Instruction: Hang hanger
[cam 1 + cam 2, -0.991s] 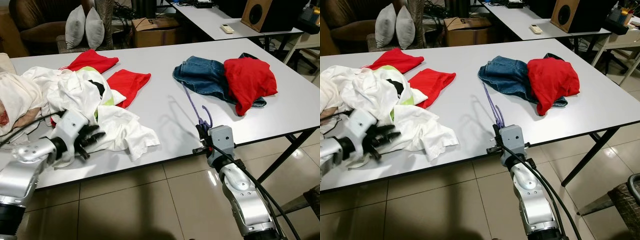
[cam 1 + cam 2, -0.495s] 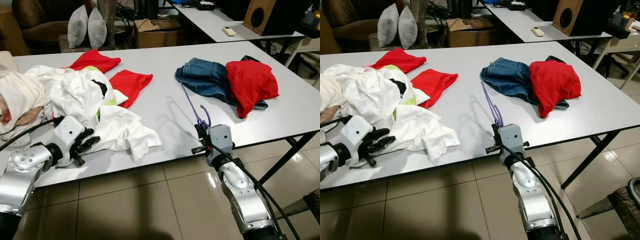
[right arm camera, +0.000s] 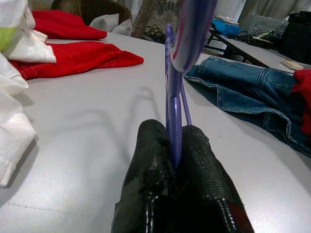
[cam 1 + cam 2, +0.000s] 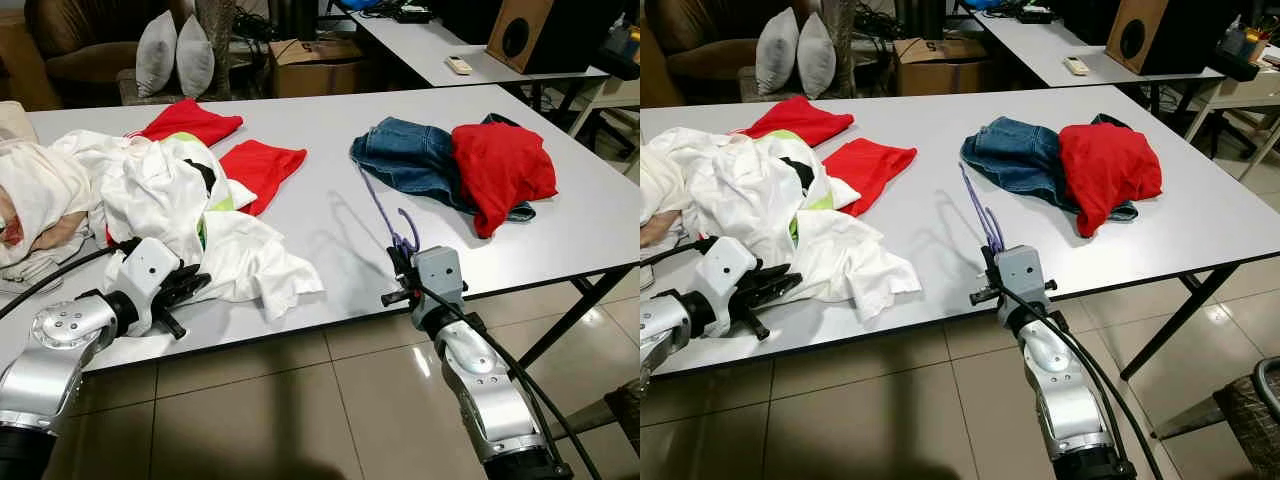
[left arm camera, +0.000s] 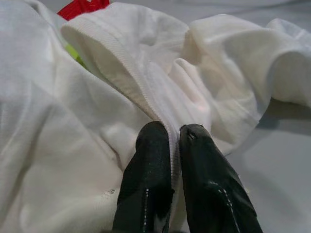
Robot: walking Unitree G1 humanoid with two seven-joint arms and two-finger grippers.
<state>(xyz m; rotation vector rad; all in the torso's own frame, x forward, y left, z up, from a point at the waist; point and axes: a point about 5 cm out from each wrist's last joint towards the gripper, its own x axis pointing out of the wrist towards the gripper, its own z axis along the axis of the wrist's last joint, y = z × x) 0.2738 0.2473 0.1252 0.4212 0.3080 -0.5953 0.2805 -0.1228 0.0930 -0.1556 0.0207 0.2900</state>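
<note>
A purple plastic hanger (image 4: pixel 385 205) stands upright over the white table (image 4: pixel 330 130), running from the jeans to the near edge. My right gripper (image 4: pixel 400 268) at the table's near edge is shut on the hanger (image 3: pixel 173 104) near its hook. The white T-shirt (image 4: pixel 240 265) lies crumpled at the near left of the table. My left gripper (image 4: pixel 188 287) is at its near edge, and in the left wrist view the two fingers (image 5: pixel 150 170) are shut on a ribbed hem of the white T-shirt (image 5: pixel 146 92).
Blue jeans (image 4: pixel 410 160) with a red garment (image 4: pixel 500 165) on top lie at the right. Two red garments (image 4: pixel 255 170) and a pile of white and cream clothes (image 4: pixel 60 190) lie at the left. Beyond the table stand cushions, a cardboard box and a second table with a speaker (image 4: pixel 530 30).
My left gripper has barely moved at the near edge and now pinches the white shirt's hem. The right gripper has stayed put with the hanger.
</note>
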